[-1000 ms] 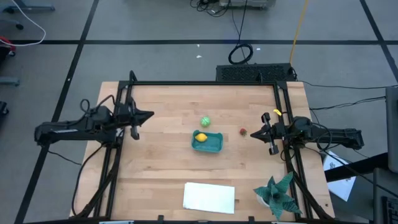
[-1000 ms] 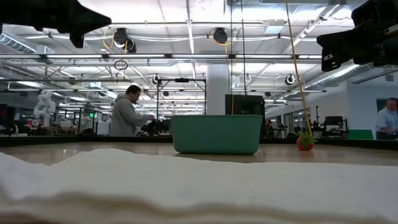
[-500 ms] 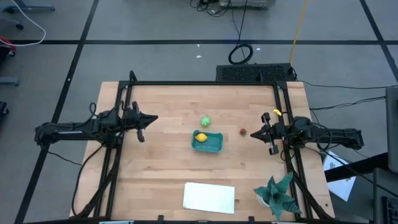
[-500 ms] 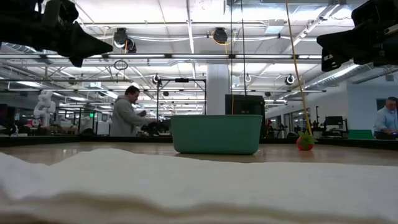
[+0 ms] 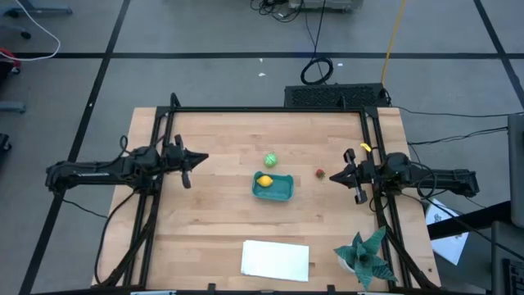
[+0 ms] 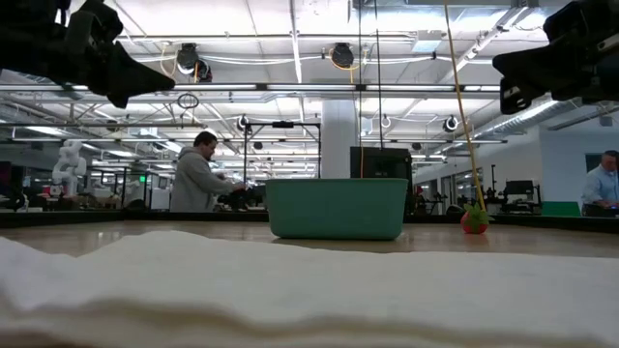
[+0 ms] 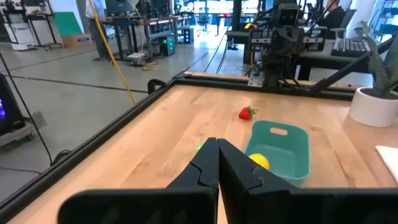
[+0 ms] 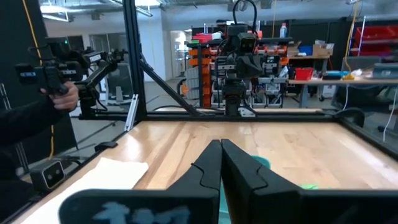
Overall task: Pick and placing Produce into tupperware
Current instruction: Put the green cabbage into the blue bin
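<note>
The teal tupperware tub stands on the table's middle and holds the yellow lemon-like piece at its left end. The light green ball lies on the wood just beyond the tub. The dark red piece lies to the tub's right. My left gripper is shut and empty, above the table, left of the ball. My right gripper is shut and empty, close to the right of the red piece. The left wrist view shows the tub, the lemon and the red piece.
A flat white cloth lies near the front edge and fills the low view's foreground. A spiky teal plant stands at the front right corner. Black frame rails edge the table. People stand in the room behind.
My left gripper has gone a little toward the table's right edge, nearer the green ball, and has come down somewhat. It stays shut. My right gripper and the produce have kept still.
</note>
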